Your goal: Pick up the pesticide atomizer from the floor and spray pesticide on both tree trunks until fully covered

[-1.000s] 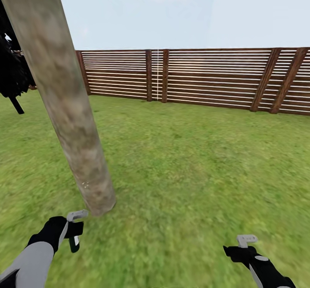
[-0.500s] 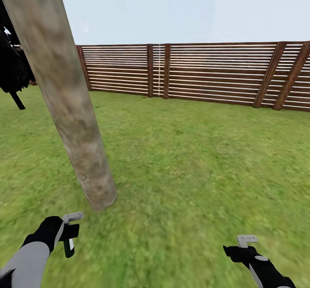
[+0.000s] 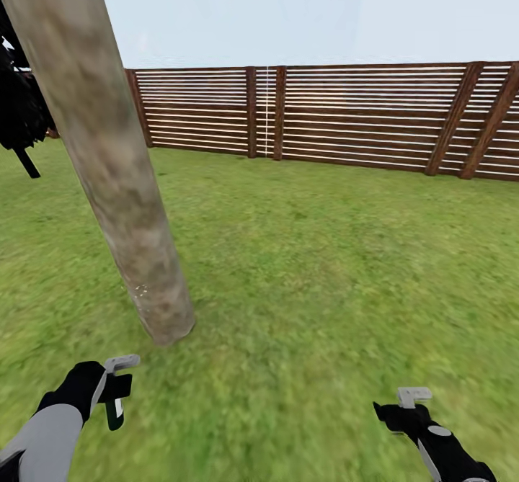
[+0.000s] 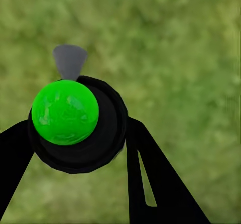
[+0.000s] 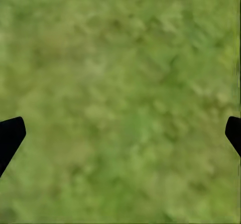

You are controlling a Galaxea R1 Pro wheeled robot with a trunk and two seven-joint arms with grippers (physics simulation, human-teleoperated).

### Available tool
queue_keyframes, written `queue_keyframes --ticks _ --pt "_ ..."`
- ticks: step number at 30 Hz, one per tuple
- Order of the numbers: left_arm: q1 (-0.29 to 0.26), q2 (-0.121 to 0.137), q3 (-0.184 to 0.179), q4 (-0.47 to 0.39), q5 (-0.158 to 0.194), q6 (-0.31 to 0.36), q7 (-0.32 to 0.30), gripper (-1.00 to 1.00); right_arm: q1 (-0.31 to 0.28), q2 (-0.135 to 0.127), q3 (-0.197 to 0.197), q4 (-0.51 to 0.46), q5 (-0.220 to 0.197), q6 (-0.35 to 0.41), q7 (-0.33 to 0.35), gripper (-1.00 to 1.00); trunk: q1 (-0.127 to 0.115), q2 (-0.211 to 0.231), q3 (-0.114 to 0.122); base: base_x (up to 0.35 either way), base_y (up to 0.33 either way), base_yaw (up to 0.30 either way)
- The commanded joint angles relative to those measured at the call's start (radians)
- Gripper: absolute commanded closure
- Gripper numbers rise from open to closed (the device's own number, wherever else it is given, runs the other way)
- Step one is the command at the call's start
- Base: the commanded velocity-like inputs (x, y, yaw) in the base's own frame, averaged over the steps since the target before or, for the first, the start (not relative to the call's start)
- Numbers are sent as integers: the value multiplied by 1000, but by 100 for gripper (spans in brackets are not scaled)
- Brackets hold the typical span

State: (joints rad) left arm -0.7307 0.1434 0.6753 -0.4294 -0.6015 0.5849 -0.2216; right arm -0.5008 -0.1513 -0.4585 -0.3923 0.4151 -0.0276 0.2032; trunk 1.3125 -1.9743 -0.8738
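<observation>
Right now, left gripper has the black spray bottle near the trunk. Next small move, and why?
Probably raise the left gripper and tip the black spray bottle with its grey trigger head toward the mottled grey-brown tree trunk: the bottle hangs low beside the trunk's base, and only a few white specks show on the bark.

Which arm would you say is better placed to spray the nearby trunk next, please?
The left: its end effector already holds the pesticide atomizer near the tree trunk, whereas the right end effector is open, empty and farther away.
</observation>
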Motion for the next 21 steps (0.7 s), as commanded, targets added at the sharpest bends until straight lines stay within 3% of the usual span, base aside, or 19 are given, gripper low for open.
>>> queue_keyframes --ticks 1,3,6,10,13,21 --pt "-1 -1 8 -2 -11 3 -9 100 -1 1 -9 -7 7 -56 9 -100 4 -8 -4 0 0 0" --pt "-1 -1 9 -2 -11 3 -9 100 -1 10 -6 -13 7 -136 27 -100 11 -22 -10 0 0 0" --pt "-1 -1 9 -2 -11 3 -7 100 -1 19 -8 -13 3 -167 84 -100 23 -43 -20 0 0 0" --pt "-1 -1 9 -2 -10 3 -8 100 -1 19 -7 -14 -92 -169 101 -100 31 -57 -26 0 0 0" --pt "-1 -3 8 -2 -10 3 -8 100 -1 10 -6 -13 -124 -169 125 -100 31 -57 -26 77 47 0" --pt "-1 -4 7 8 -9 4 -9 100 -1 -9 -5 -4 -127 -169 128 -100 31 -57 -26 195 119 0"
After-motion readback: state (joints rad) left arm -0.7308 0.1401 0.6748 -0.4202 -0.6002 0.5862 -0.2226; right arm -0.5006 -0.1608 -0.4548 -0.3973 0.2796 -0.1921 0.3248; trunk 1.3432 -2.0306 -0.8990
